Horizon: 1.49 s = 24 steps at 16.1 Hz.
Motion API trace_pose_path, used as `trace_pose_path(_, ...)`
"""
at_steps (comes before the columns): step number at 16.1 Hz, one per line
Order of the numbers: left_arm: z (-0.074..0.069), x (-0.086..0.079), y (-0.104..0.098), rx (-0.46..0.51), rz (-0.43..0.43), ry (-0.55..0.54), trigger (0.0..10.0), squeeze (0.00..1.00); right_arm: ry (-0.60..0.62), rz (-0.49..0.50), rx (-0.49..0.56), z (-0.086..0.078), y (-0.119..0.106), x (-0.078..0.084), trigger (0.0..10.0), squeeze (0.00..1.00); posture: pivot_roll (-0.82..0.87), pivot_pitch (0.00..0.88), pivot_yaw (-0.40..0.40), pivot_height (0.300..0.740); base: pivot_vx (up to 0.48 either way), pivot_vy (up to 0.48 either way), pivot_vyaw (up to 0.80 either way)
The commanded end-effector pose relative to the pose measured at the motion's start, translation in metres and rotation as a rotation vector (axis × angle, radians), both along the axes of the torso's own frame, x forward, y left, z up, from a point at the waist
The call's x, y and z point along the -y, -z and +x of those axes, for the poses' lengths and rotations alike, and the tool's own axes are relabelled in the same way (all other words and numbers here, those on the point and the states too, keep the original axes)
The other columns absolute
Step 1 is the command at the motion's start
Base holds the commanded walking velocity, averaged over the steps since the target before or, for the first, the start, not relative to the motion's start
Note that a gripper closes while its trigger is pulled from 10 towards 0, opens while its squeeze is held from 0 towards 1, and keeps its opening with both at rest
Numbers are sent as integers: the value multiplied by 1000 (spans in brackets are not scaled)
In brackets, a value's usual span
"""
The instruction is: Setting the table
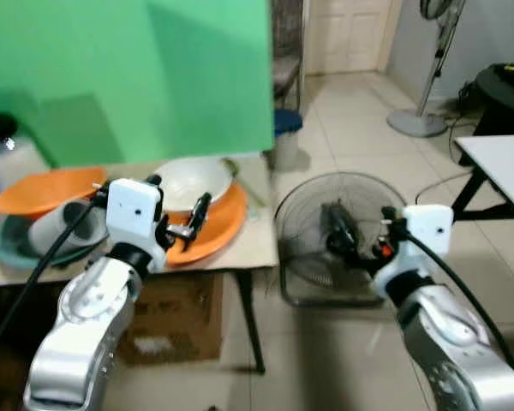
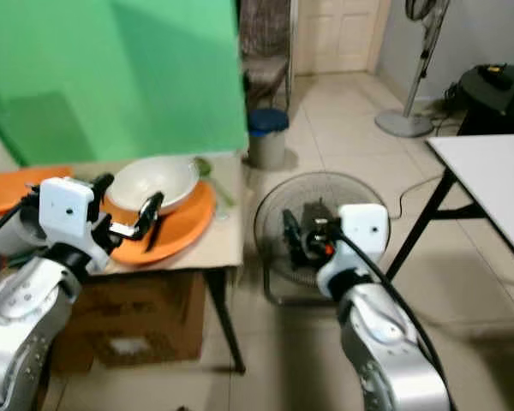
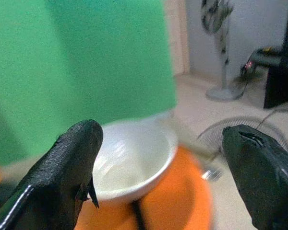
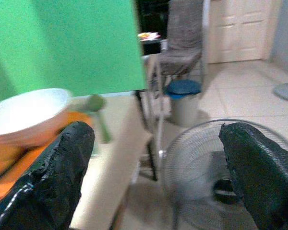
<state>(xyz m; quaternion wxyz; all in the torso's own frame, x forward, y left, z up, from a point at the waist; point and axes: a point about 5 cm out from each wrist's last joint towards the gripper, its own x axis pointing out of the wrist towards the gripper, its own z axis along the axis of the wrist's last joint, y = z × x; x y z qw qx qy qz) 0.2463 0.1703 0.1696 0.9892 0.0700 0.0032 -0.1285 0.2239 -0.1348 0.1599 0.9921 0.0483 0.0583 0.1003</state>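
A white bowl (image 1: 193, 181) sits on an orange plate (image 1: 218, 224) on a small beige table (image 1: 259, 241). A green spoon (image 1: 244, 187) lies beside the plate. Further left are a second orange plate (image 1: 47, 190), a teal plate (image 1: 17, 248) and a grey cup (image 1: 60, 224). My left gripper (image 1: 178, 204) hovers open well above and short of the bowl and plate, holding nothing; the left wrist view has the bowl (image 3: 129, 163) between its fingers (image 3: 69, 172). My right gripper (image 1: 364, 229) is open over the floor, right of the table.
A floor fan (image 1: 313, 214) lies just right of the table, under my right gripper. A white table (image 1: 505, 163) stands at far right. A green screen (image 1: 128, 77) backs the small table. A cardboard box (image 1: 176, 330) sits underneath; a blue-lidded bin (image 1: 287, 135) and pedestal fan (image 1: 424, 77) stand behind.
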Motion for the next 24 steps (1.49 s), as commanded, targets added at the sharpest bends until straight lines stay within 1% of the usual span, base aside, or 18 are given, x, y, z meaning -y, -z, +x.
trace_pose_path(1, 2, -3, -2, -6, -8, -5, 10000, 0, -17, -1, 2, 2, -2, -2, 10000, 0, 111, 0, 77, 740, 0, 0, 0)
trace_pose_path(3, 3, -3, -5, 3, -23, -15, 10000, 0, -25, 11, -3, 2, -1, -3, 10000, 0, 114, 0, 77, 740, 0, 0, 0)
trace_pose_path(6, 4, -3, -6, 9, -23, -23, 10000, 0, -35, 20, -19, 3, 0, -5, 10000, 0, 119, 0, 74, 740, 0, 0, 0)
trace_pose_path(10, 3, 0, -6, 8, -26, 3, 10000, 0, -35, -20, -8, 7, 0, -4, 10000, 0, 121, 0, 69, 740, 272, 0, 0)
trace_pose_path(14, 0, 4, -5, 2, -24, 25, 10000, 0, -43, -39, -3, 8, -1, -5, 10000, 0, 121, 0, 69, 740, 295, 0, 800)
trace_pose_path(17, -1, 5, -5, 0, -10, 40, 10000, 0, -46, -24, -11, 9, 0, -6, 10000, 0, 122, 0, 68, 740, 300, 0, 0)
trace_pose_path(21, -5, 5, -5, 5, 17, 51, 10000, 0, -76, -37, -2, 16, -2, -7, 10000, 0, 139, 0, 56, 740, 293, 0, 0)
trace_pose_path(22, -6, 5, -7, 16, 18, 55, 10000, 0, -89, -4, -20, 20, -3, -9, 10000, 0, 146, 0, 51, 740, 0, 0, 0)
trace_pose_path(24, -7, 6, -8, 16, 27, 68, 10000, 0, -117, 24, -58, 23, -2, -11, 10000, 0, 150, 0, 47, 740, 0, 0, 0)
